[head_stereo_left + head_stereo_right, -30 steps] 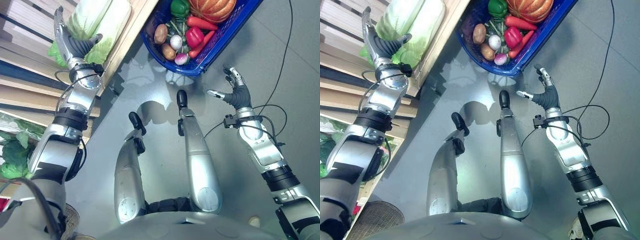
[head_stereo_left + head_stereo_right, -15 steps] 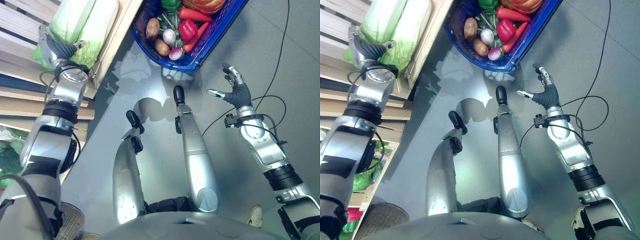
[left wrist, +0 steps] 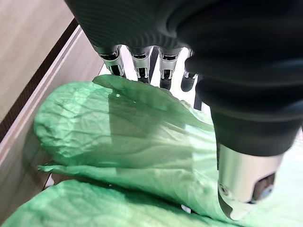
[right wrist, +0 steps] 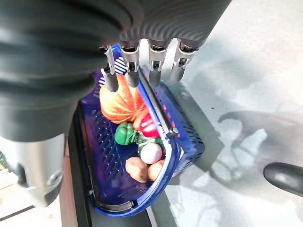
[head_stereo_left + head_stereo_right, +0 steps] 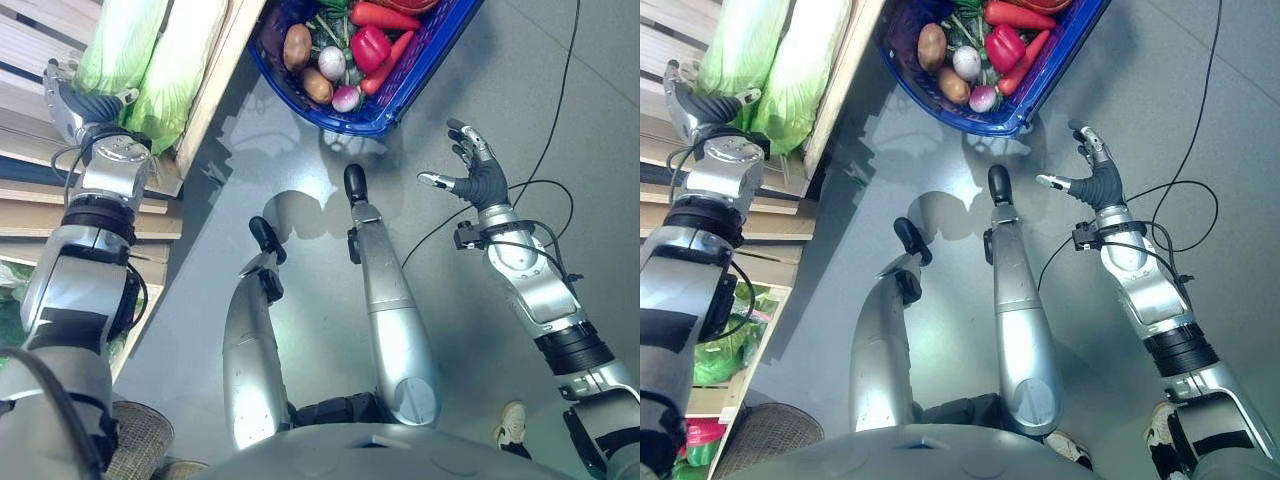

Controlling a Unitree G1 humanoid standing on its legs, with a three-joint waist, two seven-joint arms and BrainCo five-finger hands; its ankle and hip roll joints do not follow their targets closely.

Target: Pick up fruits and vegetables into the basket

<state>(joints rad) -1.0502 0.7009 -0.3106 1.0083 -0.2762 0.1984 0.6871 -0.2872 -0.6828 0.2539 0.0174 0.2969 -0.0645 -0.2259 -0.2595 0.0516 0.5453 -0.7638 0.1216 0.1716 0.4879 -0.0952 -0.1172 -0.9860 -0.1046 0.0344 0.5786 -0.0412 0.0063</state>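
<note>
Left hand (image 5: 72, 96) fingertips behind cabbage (image 5: 160, 70)

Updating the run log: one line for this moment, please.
left robot hand: open on cabbage | right robot hand: open, empty | basket: on floor

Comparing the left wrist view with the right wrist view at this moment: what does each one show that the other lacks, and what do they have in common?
The left wrist view alone shows the left hand with straight fingers over green napa cabbage leaves beside a wooden shelf edge.

The right wrist view alone shows the right hand, open, above the blue basket on the grey floor, holding an orange pumpkin, a green pepper, a red pepper, a turnip and a potato.

Both look past a dark ribbed cover and straight silver fingers that grip nothing.
</note>
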